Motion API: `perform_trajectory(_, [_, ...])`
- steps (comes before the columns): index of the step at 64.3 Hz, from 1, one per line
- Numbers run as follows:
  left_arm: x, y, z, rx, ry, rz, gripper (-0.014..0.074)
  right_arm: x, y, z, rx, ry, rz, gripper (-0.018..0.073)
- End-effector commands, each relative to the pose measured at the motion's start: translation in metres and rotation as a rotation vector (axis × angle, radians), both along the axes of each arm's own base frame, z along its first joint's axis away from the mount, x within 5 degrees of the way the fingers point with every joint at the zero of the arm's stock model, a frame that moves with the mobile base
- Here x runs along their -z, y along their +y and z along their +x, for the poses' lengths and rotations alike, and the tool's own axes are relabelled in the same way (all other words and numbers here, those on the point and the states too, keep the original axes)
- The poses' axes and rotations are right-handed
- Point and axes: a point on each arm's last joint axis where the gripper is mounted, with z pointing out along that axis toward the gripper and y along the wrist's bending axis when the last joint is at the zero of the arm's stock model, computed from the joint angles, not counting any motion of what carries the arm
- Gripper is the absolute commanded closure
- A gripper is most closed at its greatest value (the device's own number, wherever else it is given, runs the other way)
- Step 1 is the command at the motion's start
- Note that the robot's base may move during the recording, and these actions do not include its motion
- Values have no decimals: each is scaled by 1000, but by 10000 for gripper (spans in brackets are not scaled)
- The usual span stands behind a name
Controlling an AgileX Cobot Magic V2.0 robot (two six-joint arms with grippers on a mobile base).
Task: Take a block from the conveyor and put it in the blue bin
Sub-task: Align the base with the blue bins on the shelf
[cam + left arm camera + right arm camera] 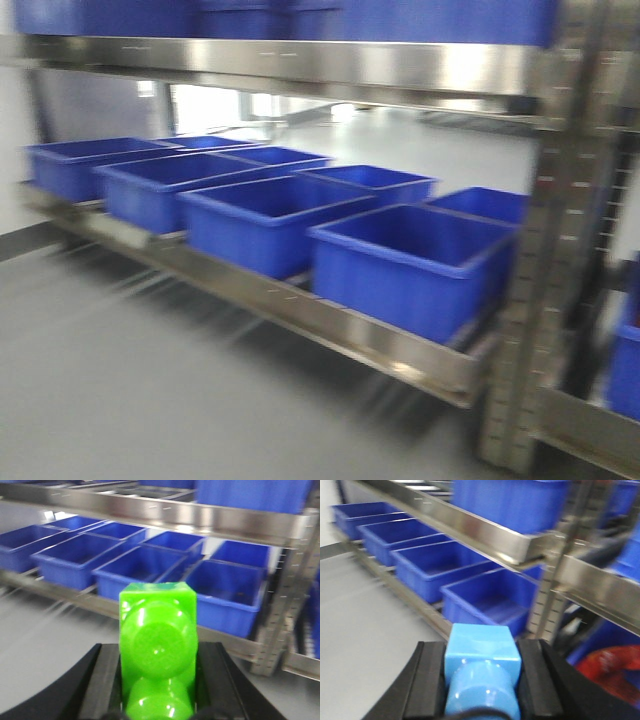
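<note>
A bright green block (157, 640) with round studs fills the left wrist view, and my left gripper (159, 649) is shut on it, a black finger (102, 680) pressing each side. My right gripper (482, 649) is shut on a light blue block (482, 660) in the same way. Several open blue bins stand in rows on a low steel shelf; the nearest blue bin (400, 285) is right of centre in the front view. A blue bin (225, 617) lies ahead of the left gripper and another blue bin (465, 611) ahead of the right. The conveyor is out of view.
A steel rack upright (545, 250) stands right of the bins, and an upper shelf (300, 65) carrying more blue bins overhangs them. Grey floor (120, 380) lies in front of the rack. A red object (610, 665) sits low at the right, behind the upright.
</note>
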Motion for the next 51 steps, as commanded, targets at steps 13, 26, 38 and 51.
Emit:
perform_trajectory(13, [-4, -1, -1, 6, -27, -11, 707, -5, -1, -2, 10, -33, 0, 713])
perform_trajectory(26, [-4, -1, -1, 6, -27, -11, 707, -5, -1, -2, 10, -33, 0, 713])
perform_trajectory(38, [-4, -1, -1, 6, -27, -11, 707, -5, -1, -2, 10, -33, 0, 713])
perform_trajectory(51, [-4, -1, -1, 6, -27, -11, 707, -5, -1, -2, 10, -33, 0, 713])
